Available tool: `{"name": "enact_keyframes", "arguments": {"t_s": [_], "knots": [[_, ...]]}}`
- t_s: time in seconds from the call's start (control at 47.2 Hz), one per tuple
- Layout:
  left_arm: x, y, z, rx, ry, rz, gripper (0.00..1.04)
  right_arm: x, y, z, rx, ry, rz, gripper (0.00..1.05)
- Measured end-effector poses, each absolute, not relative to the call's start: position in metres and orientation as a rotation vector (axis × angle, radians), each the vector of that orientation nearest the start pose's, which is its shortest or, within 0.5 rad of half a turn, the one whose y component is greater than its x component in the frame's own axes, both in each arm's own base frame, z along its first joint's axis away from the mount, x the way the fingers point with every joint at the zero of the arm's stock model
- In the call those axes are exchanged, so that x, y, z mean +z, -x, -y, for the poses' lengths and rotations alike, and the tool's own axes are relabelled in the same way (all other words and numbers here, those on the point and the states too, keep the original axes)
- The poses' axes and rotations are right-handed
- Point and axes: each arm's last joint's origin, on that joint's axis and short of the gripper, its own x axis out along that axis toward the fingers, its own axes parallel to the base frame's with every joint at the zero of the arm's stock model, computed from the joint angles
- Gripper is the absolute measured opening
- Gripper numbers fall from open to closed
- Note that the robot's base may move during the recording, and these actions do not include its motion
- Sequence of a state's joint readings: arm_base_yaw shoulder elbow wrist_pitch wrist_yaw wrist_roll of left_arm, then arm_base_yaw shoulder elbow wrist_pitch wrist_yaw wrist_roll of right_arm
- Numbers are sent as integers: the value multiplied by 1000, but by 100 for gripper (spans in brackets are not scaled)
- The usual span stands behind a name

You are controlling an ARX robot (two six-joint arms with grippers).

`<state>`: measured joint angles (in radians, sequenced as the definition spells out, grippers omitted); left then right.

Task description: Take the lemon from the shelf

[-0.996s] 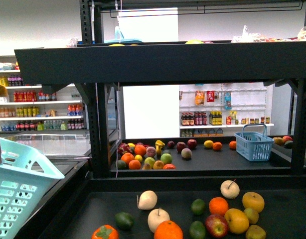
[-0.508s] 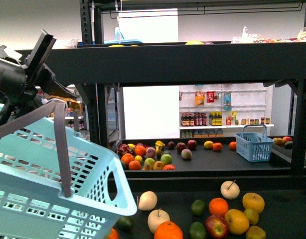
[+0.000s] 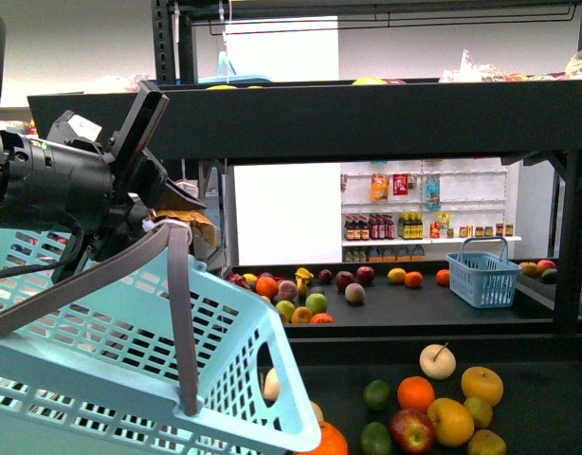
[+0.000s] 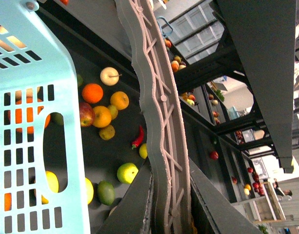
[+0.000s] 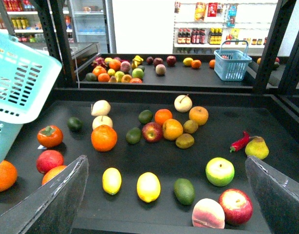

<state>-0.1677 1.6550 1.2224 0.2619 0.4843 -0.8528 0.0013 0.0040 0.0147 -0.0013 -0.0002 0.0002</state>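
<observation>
Swung further right across the front view, the left gripper has its jaws clamped on the grey handle of the light-blue slotted plastic basket, while the right gripper holds its jaws wide apart, facing the bright-yellow oval lemon lying on the dark lower bench of the black metal tiered shelf.

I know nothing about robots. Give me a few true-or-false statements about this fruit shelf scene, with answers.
1. The left hand grips the light-blue basket by its handle. True.
2. The right hand is closed on the lemon. False: it is open and empty; the lemon lies on the shelf.
3. A red chilli lies beside a pear. True.
4. The shelf holds nothing but the lemon. False: a red apple, among others, lies there too.
</observation>
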Motion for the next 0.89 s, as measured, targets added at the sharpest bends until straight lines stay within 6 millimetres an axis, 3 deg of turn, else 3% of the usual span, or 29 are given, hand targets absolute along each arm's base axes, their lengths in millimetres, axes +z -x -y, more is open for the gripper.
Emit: {"name": "enact_keyframes", "arguments": {"t_s": [0.106,0.169,0.254,0.381,0.487,0.551,0.636,0.678,0.742,0.89], "knots": [[302,-373,81,-557,852,-451,13,168,-97,0,1,0,9,97],[302,-373,81,-557,854,-452,13,167,-99,1,-95,50,-54,97],[302,-373,80,-551,859,-453,13,176,-114,4,-162,69,-121,97],[302,-373,80,-547,853,-449,13,202,-166,15,-128,58,-173,97],[302,-374,79,-542,853,-447,13,206,-220,26,-86,34,-287,97],[302,-374,79,-539,854,-446,13,198,-255,33,-74,6,-396,97],[301,-373,80,-546,857,-452,13,169,-320,43,-55,-50,-590,97],[301,-373,80,-547,855,-452,13,159,-341,46,-50,-56,-633,97],[301,-373,79,-544,858,-453,13,147,-370,48,-46,-59,-675,97],[301,-373,79,-544,857,-453,13,123,-415,45,-12,-66,-727,97]]}}
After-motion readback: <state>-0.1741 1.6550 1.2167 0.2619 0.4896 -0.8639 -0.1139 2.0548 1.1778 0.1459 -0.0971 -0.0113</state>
